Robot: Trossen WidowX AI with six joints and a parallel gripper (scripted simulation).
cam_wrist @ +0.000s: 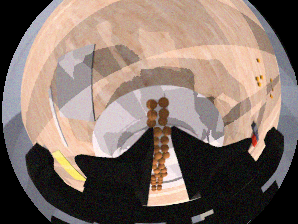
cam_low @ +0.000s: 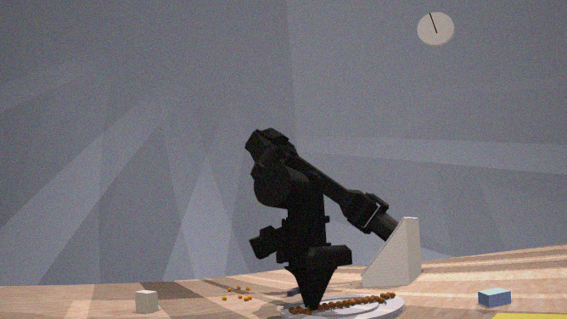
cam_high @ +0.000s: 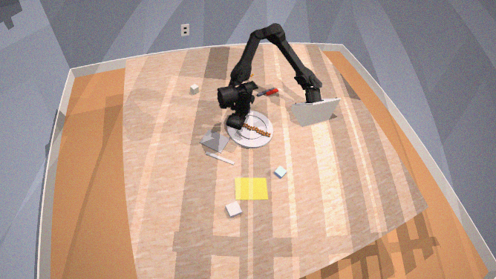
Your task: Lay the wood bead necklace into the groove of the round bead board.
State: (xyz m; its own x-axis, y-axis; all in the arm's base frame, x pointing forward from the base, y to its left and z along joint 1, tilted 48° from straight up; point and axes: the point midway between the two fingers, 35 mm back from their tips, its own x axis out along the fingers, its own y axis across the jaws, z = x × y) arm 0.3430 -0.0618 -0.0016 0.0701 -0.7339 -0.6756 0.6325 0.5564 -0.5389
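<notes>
Wood bead necklace (cam_wrist: 158,143) end visible just beyond tool (cam_wrist: 160,183) fingertips

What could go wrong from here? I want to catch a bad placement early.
The gripper is shut on one end of the wood bead necklace, which lies straight across the round bead board. Dragged by that end, it may stay straight and miss the curved groove, or slip out of the jaws.
</notes>
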